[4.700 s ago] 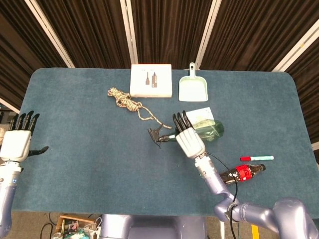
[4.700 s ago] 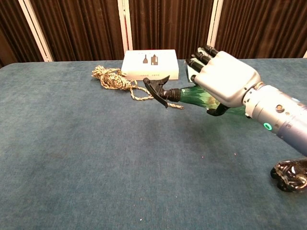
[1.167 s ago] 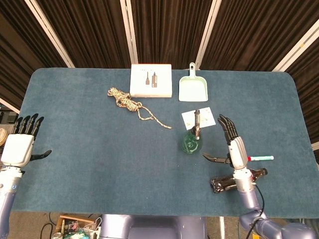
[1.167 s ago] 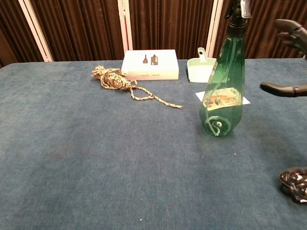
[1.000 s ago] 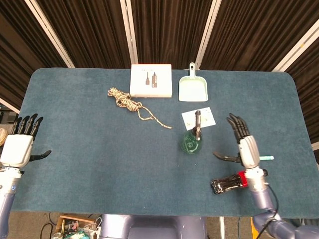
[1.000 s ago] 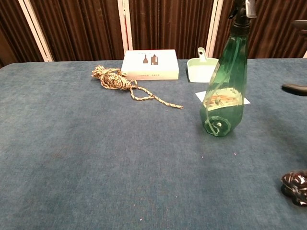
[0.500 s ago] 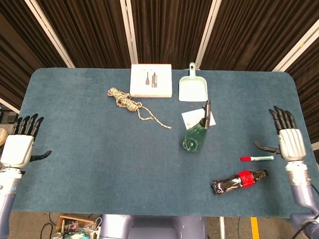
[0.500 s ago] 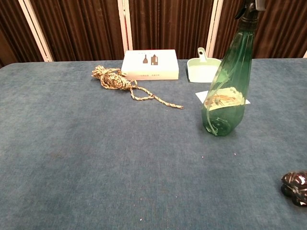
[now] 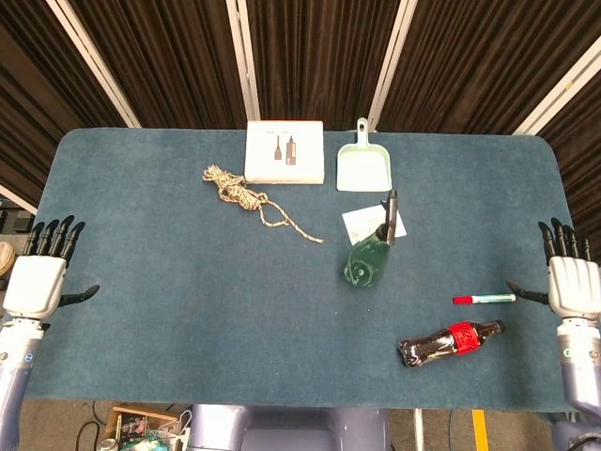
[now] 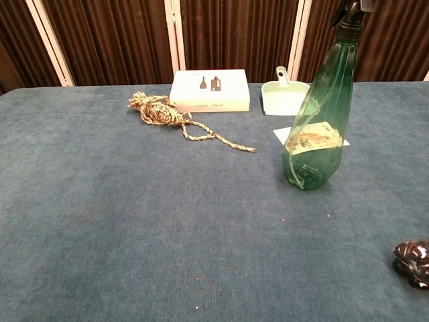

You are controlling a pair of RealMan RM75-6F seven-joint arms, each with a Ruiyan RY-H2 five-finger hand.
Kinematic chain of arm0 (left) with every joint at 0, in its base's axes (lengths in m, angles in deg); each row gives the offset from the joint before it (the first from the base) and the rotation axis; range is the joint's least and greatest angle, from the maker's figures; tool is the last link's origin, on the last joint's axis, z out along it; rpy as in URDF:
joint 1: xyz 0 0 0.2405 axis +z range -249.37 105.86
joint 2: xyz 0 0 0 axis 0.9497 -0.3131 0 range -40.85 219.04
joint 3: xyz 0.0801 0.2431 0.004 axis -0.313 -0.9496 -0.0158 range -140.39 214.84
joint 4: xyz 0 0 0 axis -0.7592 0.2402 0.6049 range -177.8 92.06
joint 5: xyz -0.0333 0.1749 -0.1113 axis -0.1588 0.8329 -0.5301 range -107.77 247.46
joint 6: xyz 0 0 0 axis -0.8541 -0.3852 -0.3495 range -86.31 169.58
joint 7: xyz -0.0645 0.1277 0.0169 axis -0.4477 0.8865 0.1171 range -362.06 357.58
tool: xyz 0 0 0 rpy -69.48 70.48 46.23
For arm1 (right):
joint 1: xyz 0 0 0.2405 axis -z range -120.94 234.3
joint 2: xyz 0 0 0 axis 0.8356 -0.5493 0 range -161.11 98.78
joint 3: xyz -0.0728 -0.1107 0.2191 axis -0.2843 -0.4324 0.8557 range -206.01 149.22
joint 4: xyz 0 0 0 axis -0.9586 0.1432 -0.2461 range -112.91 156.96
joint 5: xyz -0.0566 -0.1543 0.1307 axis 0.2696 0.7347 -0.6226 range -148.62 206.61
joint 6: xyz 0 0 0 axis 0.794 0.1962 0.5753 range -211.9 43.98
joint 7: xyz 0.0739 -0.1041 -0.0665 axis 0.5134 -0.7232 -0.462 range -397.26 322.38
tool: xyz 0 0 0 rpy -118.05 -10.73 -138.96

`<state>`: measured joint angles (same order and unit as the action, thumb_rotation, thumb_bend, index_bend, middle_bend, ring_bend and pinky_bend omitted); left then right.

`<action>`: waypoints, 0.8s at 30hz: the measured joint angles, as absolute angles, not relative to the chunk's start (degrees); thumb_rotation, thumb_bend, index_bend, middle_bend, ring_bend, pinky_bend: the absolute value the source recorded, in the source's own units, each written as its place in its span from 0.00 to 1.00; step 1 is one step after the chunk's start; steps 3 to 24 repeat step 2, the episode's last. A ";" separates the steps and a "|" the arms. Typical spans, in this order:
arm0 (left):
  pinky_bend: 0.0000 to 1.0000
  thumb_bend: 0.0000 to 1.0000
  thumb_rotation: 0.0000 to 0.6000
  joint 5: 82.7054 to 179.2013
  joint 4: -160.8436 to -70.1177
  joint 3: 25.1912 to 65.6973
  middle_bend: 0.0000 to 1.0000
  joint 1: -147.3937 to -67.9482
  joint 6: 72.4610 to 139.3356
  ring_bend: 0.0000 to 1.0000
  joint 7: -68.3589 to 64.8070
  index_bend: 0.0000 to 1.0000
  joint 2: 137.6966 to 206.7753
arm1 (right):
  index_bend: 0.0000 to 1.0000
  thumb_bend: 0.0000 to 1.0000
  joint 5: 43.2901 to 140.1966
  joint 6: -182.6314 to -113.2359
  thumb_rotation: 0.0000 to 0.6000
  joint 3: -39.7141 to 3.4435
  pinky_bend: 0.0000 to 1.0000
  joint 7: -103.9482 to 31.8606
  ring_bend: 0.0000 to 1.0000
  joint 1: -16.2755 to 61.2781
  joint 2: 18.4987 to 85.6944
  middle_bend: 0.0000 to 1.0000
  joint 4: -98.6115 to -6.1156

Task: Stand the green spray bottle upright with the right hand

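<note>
- Since the bottle (image 9: 369, 256) already stands on its base near table centre, free of any hand, the task looks done, and the best move, I judge, is to leave it alone.
- Its neck leans a little toward 1 o'clock in the head view; if it rocks, a steadying touch should meet the body low down, not the black trigger head (image 10: 348, 15), which would act as a lever.
- Just behind the bottle at 12 o'clock lies a white card (image 9: 361, 222), with a pale dustpan (image 9: 362, 168) further along that line.
- A white box (image 9: 284, 151) sits at 11 o'clock and a rope (image 9: 246, 197) at 10 o'clock, both well apart from the bottle.
- At 4 o'clock lie a red marker (image 9: 484, 299) and a cola bottle (image 9: 449, 339) on its side.
- Right hand (image 9: 568, 280) hovers at the table's 3 o'clock edge, fingers straight and apart, holding nothing, well clear of the bottle.
- Left hand (image 9: 38, 280) hangs off the 9 o'clock edge, fingers likewise spread and empty.
</note>
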<state>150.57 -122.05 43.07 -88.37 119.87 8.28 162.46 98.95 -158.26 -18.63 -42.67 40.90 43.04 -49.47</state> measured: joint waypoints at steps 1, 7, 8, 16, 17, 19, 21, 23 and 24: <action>0.00 0.07 1.00 150.68 -122.08 43.02 0.00 -88.32 119.99 0.00 8.31 0.00 162.49 | 0.00 0.08 98.48 -158.37 1.00 -18.52 0.00 -44.77 0.00 41.19 42.29 0.00 -51.64; 0.00 0.07 1.00 150.84 -122.07 42.96 0.00 -88.26 120.19 0.00 8.44 0.00 162.53 | 0.00 0.08 98.09 -158.41 1.00 -18.42 0.00 -46.54 0.00 41.45 41.69 0.00 -53.41; 0.00 0.07 1.00 150.84 -122.07 42.96 0.00 -88.26 120.19 0.00 8.44 0.00 162.53 | 0.00 0.08 98.09 -158.41 1.00 -18.42 0.00 -46.54 0.00 41.45 41.69 0.00 -53.41; 0.00 0.07 1.00 150.84 -122.07 42.96 0.00 -88.26 120.19 0.00 8.44 0.00 162.53 | 0.00 0.08 98.09 -158.41 1.00 -18.42 0.00 -46.54 0.00 41.45 41.69 0.00 -53.41; 0.00 0.07 1.00 150.84 -122.07 42.96 0.00 -88.26 120.19 0.00 8.44 0.00 162.53 | 0.00 0.08 98.09 -158.41 1.00 -18.42 0.00 -46.54 0.00 41.45 41.69 0.00 -53.41; 0.00 0.07 1.00 150.84 -122.07 42.96 0.00 -88.26 120.19 0.00 8.44 0.00 162.53 | 0.00 0.08 98.09 -158.41 1.00 -18.42 0.00 -46.54 0.00 41.45 41.69 0.00 -53.41; 0.00 0.07 1.00 150.84 -122.07 42.96 0.00 -88.26 120.19 0.00 8.44 0.00 162.53 | 0.00 0.08 98.09 -158.41 1.00 -18.42 0.00 -46.54 0.00 41.45 41.69 0.00 -53.41; 0.00 0.07 1.00 150.84 -122.07 42.96 0.00 -88.26 120.19 0.00 8.44 0.00 162.53 | 0.00 0.08 98.09 -158.41 1.00 -18.42 0.00 -46.54 0.00 41.45 41.69 0.00 -53.41; 0.00 0.07 1.00 150.84 -122.07 42.96 0.00 -88.26 120.19 0.00 8.44 0.00 162.53 | 0.00 0.08 98.09 -158.41 1.00 -18.42 0.00 -46.54 0.00 41.45 41.69 0.00 -53.41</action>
